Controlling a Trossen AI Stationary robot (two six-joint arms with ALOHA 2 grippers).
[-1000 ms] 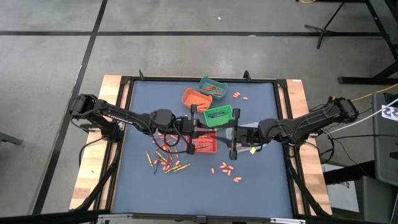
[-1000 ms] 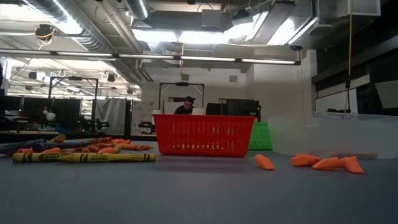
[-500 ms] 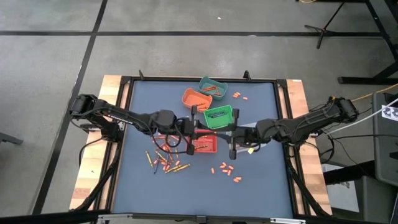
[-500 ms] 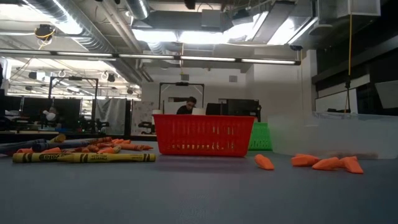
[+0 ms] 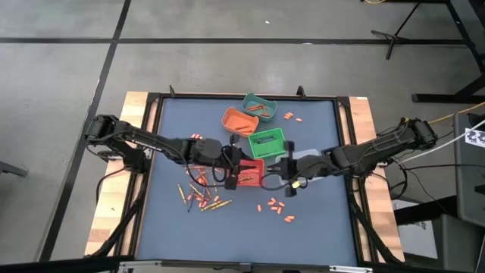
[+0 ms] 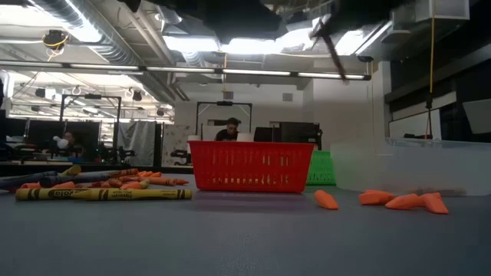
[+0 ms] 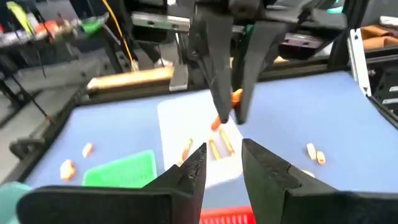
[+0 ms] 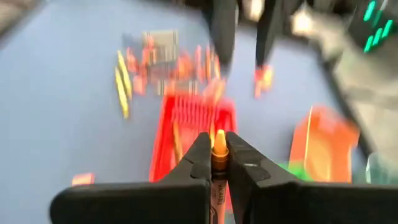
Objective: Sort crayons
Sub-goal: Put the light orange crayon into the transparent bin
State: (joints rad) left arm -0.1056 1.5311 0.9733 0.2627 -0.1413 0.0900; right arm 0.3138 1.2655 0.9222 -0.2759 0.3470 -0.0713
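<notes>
My right gripper is shut on an orange crayon above the right end of the red bin; it also shows in the left wrist view. My left gripper is open and empty over the red bin's left part, facing the right gripper. A pile of crayons lies on the blue mat left of the bin, and orange stubs lie near of it. My right gripper pinches the orange crayon between its two fingers. The crayon lies along the fingers, its tip sticking out past the fingertips and its wrapped shaft running back between them. It is lifted clear above the red bin.
A green bin, an orange bin and a teal bin stand behind the red one. A pale clear bin sits to its right. More stubs lie at the far right. A person sits in the room beyond.
My right gripper has come down and shut on the crayon over the red bin's right end. My left gripper has shifted a little toward the near edge over the bin. Both arms now show at the low view's top.
</notes>
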